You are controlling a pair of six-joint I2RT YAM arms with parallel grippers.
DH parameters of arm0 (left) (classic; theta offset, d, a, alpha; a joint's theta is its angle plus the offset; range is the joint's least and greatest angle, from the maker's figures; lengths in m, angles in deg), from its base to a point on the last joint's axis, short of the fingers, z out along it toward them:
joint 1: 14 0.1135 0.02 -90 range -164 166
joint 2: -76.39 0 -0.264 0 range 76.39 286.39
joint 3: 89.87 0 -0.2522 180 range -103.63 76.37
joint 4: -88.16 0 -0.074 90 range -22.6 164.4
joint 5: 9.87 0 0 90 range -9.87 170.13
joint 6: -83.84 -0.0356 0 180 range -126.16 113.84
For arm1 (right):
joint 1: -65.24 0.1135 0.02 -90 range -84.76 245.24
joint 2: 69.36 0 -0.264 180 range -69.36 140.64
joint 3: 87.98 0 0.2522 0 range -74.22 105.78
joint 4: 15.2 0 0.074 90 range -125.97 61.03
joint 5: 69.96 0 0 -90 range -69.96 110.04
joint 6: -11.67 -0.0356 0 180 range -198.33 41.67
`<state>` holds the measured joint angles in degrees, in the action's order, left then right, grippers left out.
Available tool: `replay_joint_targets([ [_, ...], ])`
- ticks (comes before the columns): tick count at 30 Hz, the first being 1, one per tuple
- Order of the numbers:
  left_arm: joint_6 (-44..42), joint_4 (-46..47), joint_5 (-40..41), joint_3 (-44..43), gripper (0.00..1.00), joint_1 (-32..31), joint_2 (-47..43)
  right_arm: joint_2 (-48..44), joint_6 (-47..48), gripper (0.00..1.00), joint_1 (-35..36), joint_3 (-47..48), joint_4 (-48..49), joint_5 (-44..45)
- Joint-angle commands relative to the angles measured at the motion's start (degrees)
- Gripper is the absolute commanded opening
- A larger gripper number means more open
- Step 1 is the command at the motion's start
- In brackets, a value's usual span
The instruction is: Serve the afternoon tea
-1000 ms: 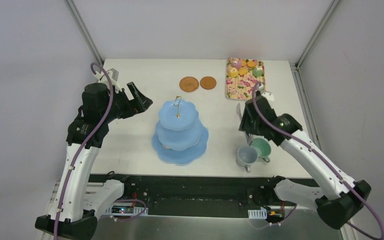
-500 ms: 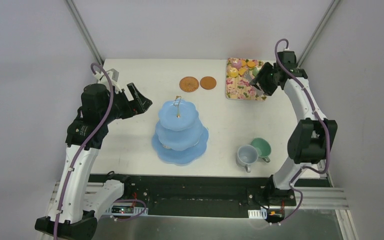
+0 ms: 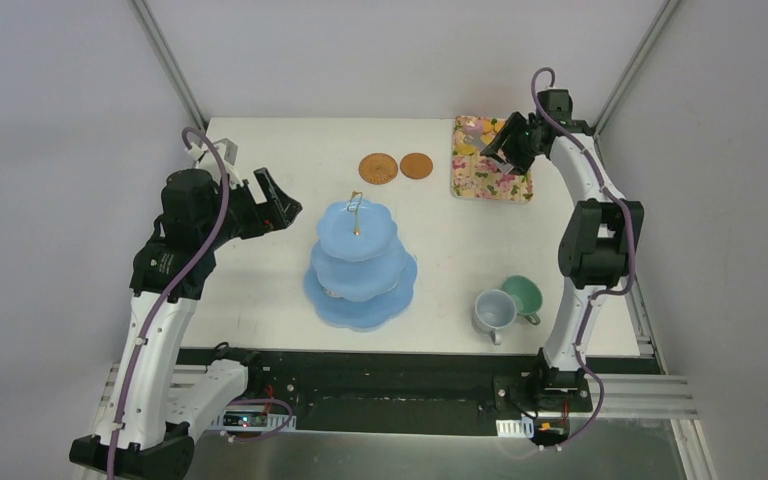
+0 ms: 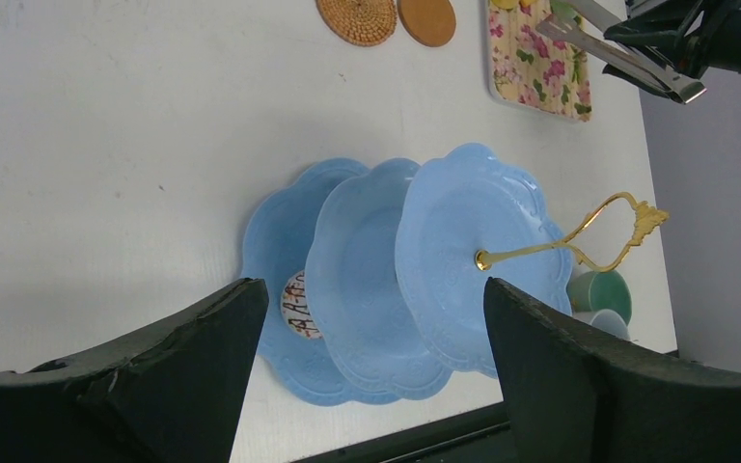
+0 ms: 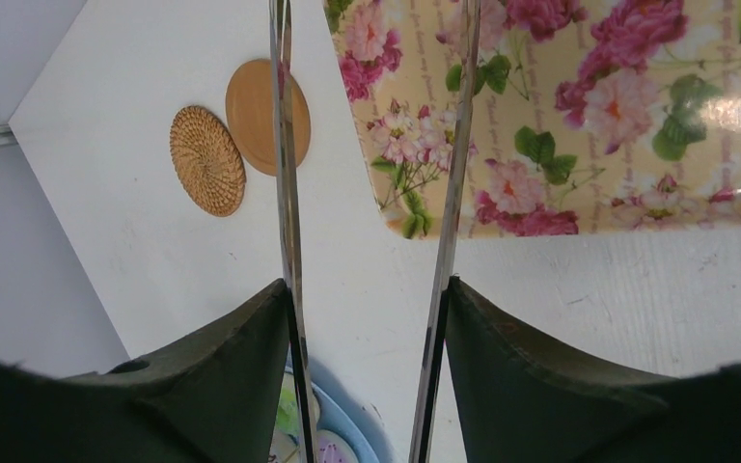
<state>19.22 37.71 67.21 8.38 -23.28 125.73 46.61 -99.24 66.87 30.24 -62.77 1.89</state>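
The light-blue three-tier stand (image 3: 360,262) (image 4: 376,280) sits mid-table with treats on its lower tier. A grey-blue cup (image 3: 493,311) and a green cup (image 3: 523,295) stand at the front right. Two brown coasters (image 3: 378,167) (image 3: 416,165) (image 5: 206,159) lie at the back. My right gripper (image 3: 505,140) (image 5: 367,285) hovers over the floral tray (image 3: 485,175) (image 5: 589,116), shut on the metal tongs (image 4: 627,60) (image 5: 285,145), whose arms stand apart. A pink donut (image 3: 473,125) shows at the tray's far corner; yellow and orange treats show beside it. My left gripper (image 3: 282,198) (image 4: 371,283) hangs open and empty, left of the stand.
Metal frame posts rise at both back corners. The tray lies close to the table's right edge (image 3: 600,200). A black rail (image 3: 380,360) runs along the near edge by the arm bases.
My right arm has swung from beside the cups to the back right, carrying the tongs over the floral tray. The left arm has stayed put.
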Motion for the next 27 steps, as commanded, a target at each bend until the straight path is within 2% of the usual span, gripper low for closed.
replay_joint_targets([
  [1,-1.83,0.64,0.62,-0.32,0.86,0.31,0.55,1.67,3.94,0.6,2.27,6.51,0.13,2.38],
  [18,-1.83,1.27,0.88,-0.39,0.87,0.31,2.02,8.93,6.13,0.51,7.75,15.23,-5.97,14.42],
  [27,-1.92,1.46,0.97,-1.01,0.87,0.31,2.72,12.59,7.24,0.51,8.43,19.28,-6.45,15.74],
])
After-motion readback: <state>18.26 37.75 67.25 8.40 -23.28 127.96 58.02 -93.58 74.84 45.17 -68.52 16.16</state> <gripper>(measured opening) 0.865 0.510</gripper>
